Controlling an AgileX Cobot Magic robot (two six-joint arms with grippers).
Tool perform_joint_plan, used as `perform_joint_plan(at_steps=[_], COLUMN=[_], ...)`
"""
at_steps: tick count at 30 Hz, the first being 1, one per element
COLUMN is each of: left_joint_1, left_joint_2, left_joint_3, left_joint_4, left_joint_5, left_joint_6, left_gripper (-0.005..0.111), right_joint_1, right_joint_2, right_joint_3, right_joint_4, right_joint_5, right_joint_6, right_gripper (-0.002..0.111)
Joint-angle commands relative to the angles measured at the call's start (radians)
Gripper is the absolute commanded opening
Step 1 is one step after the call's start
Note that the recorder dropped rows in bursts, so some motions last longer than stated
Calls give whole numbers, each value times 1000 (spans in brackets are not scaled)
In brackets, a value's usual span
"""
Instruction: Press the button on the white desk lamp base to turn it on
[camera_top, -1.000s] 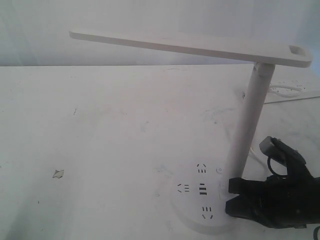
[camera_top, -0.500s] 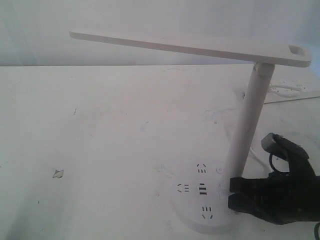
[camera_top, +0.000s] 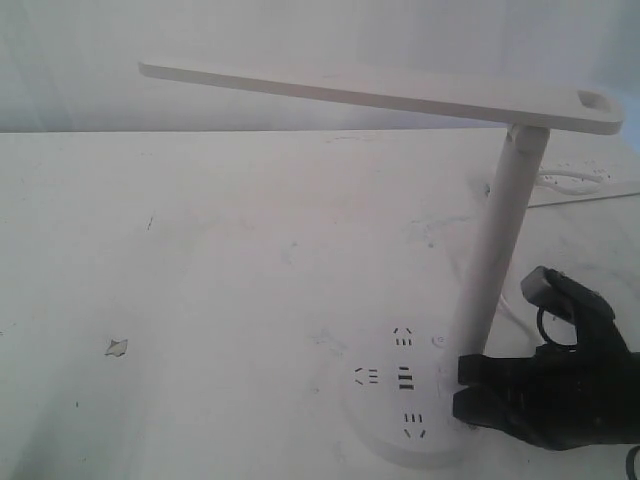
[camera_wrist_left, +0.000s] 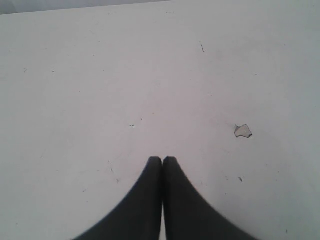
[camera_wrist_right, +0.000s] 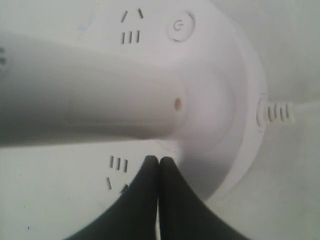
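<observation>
Though barely shifted, right pincer (camera_top: 460, 387) at white desk lamp base (camera_top: 378, 415).

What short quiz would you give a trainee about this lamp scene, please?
1. True or false: the left gripper is open.
2. Where are the tips of the right gripper? A: far from the lamp. B: at the white desk lamp base, beside the stem. C: above the lamp's top.
3. Short answer: which gripper shows in the exterior view?
Key: 1 false; 2 B; 3 the right one.
</observation>
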Motion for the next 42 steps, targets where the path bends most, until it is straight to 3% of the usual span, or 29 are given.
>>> perform_joint_plan(at_steps=[1,23,35,42], left_joint_1=[-8,-8,-8,-8], left_joint_2=[-3,-3,-3,-3], left_joint_3=[2,2,2,2], left_joint_4=[0,0,0,0], left_joint_5=[-4,-4,-4,-4], left_joint_6=[0,0,0,0], left_gripper=[0,0,0,0], right_joint_1=[1,1,1,1], right_joint_2=[30,33,-116,-261], right_joint_3=[5,1,-22,-22], right_joint_4=[-5,-11,9,-205], right_joint_5=[15,-7,44,48], right_joint_6=[-16,-30,-20,120], right_gripper=[0,0,0,0])
